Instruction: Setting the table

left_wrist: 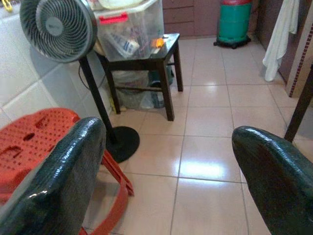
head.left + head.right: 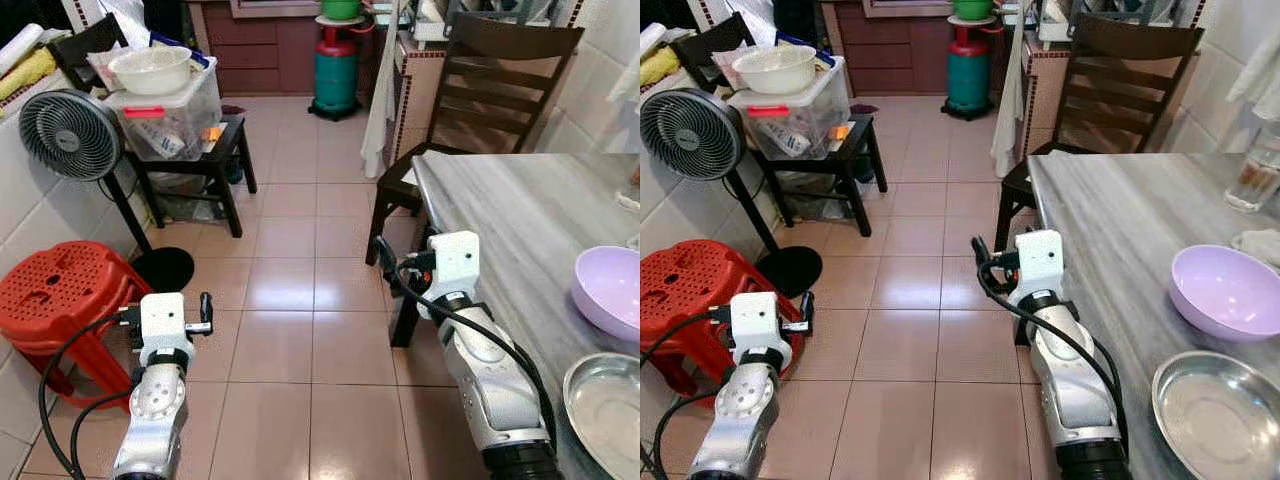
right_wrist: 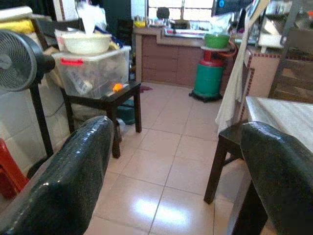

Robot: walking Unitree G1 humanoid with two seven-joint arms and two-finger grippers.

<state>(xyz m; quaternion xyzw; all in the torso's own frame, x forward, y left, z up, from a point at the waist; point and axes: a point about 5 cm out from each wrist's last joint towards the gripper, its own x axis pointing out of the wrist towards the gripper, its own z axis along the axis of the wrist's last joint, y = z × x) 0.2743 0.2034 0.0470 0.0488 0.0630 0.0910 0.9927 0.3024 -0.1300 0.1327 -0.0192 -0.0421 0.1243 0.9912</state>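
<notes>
A lilac bowl (image 2: 1225, 290) stands on the grey marble table (image 2: 1110, 210) at my right. A shiny steel plate (image 2: 1215, 415) lies just in front of it, nearer to me. A drinking glass (image 2: 1255, 180) stands further back on the table. My right gripper (image 2: 983, 260) is open and empty, held over the floor just left of the table's edge. Low on the left, beside a red stool, my left gripper (image 2: 205, 312) is also open with nothing between its fingers (image 1: 73, 166).
The red plastic stool (image 2: 55, 290) and a standing fan (image 2: 68, 135) are on the left. Behind them a black side table carries a clear storage box (image 2: 170, 110). A dark wooden chair (image 2: 490, 90) stands at the table's far end, and a green gas cylinder (image 2: 336, 75) stands beyond.
</notes>
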